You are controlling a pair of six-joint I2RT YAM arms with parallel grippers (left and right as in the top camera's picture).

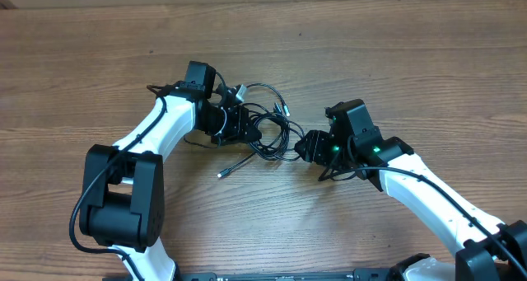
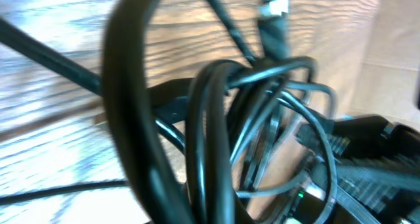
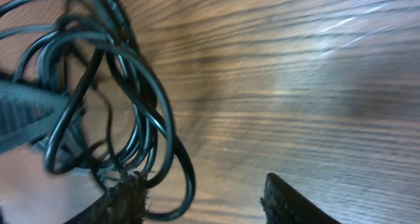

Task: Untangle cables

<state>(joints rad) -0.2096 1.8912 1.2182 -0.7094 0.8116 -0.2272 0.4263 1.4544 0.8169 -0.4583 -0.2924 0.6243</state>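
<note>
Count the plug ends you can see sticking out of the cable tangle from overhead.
3. A pale plug end at upper left of the tangle; a silver-tipped plug end above its right side; a loose plug end on the table below it. Others may be hidden inside.

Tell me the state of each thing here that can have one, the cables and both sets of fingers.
cables: tangled in one clump, held up above the table.
left fingers: shut, buried in the clump, holding it up.
right fingers: open, cable loops beside one finger.
</note>
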